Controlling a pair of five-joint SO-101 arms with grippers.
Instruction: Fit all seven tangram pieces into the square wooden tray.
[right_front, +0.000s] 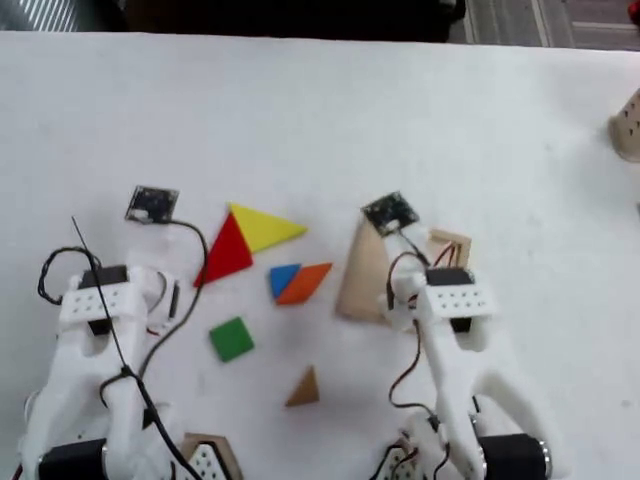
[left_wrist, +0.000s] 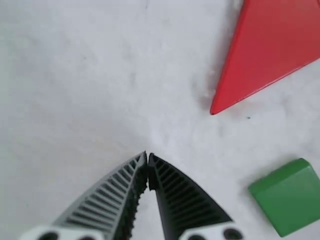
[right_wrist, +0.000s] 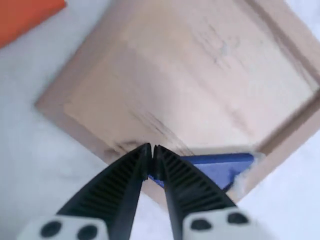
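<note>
My left gripper (left_wrist: 148, 156) is shut with nothing in it, low over bare table. A red triangle (left_wrist: 270, 50) and a green square (left_wrist: 290, 195) lie off to one side of it. My right gripper (right_wrist: 151, 148) is shut above a corner of the square wooden tray (right_wrist: 200, 75). A blue piece (right_wrist: 215, 167) lies in that corner, right beside the fingers. In the high view the red triangle (right_front: 228, 250), yellow triangle (right_front: 262, 227), a small blue piece (right_front: 283, 278), an orange piece (right_front: 305, 283), the green square (right_front: 231, 338) and a brown triangle (right_front: 304, 388) lie between the arms. The tray (right_front: 362, 275) is partly hidden under the right arm (right_front: 455, 295).
The left arm (right_front: 95, 300) stands left of the pieces, with cables looping across the table. A perforated wooden object (right_front: 627, 125) sits at the far right edge. A wooden block (right_front: 215, 455) lies at the front edge. The far half of the white table is bare.
</note>
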